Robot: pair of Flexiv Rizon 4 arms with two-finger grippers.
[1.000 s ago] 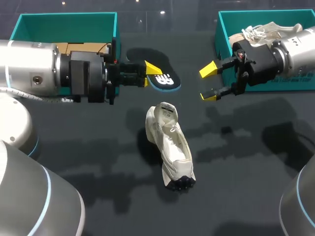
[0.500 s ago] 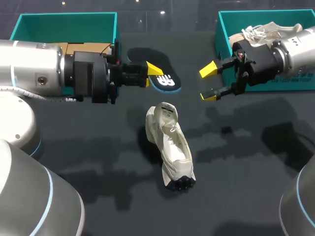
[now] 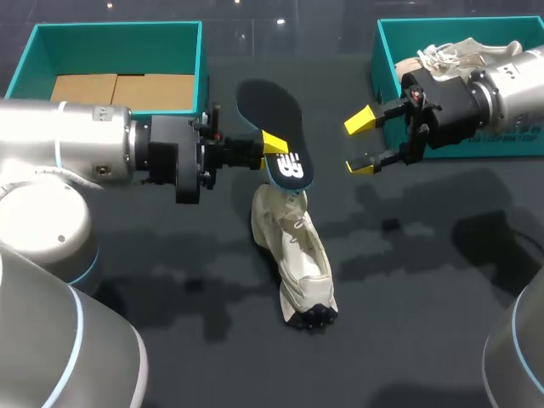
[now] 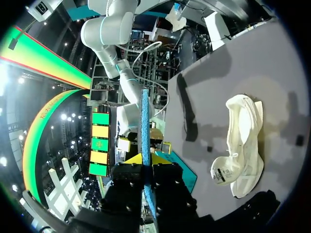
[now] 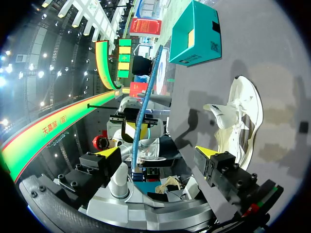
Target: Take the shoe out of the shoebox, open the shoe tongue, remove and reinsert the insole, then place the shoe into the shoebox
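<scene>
The dark table [image 3: 408, 323] is carrying everything, its cloth lying flat and showing soft shadows of the arms. The left arm [image 3: 68, 153] is reaching in from the left edge toward the middle, and the right arm [image 3: 510, 85] is hanging over the far right corner. A teal box [image 3: 110, 38] is sitting at the far left corner with brown cardboard [image 3: 119, 89] lying inside it. A second teal box [image 3: 382, 59] is sitting at the far right corner, holding a pale shoe [image 3: 459, 51]. Near the table's middle a white shoe [image 3: 297, 255] is lying with its opening facing up. The dark insole [image 3: 272, 119] is being held off the table just above that shoe's far end, pinched between the fingers of the left claw [image 3: 274, 143]. The right claw [image 3: 360, 143] is hovering with its fingers spread wide, gripping nothing, near the insole but apart from it.
</scene>
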